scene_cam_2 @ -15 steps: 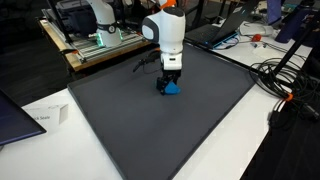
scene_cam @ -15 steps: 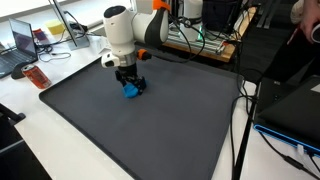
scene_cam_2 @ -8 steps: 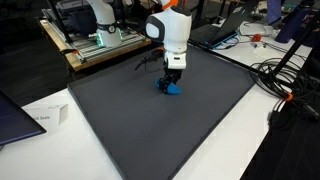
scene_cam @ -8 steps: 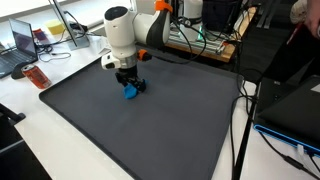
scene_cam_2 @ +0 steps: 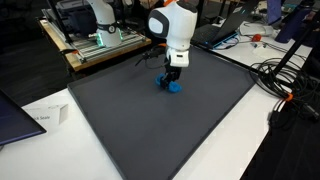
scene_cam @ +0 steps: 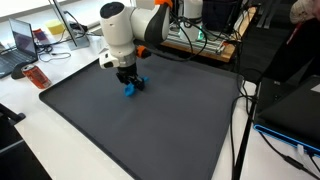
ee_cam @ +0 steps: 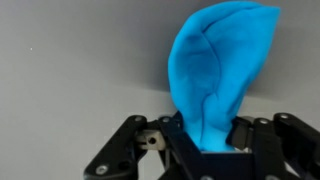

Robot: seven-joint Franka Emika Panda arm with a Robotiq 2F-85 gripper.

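Far left in an exterior view: laptop (scene_cam: 20, 42), then a red can upright on the white worktop (scene_cam: 25, 125), just off the dark mat (scene_cam: 150, 125). Claw (scene_cam: 128, 79) points straight down over the mat's far-left part, pinching a blue lump (scene_cam: 131, 88). Wrist view: fingers (ee_cam: 245, 140) press the lump's lower end from both sides, the rest sticks out ahead. Lump resting on the mat or just off it: can't tell. Cables (scene_cam: 243, 105) along the mat's right edge.
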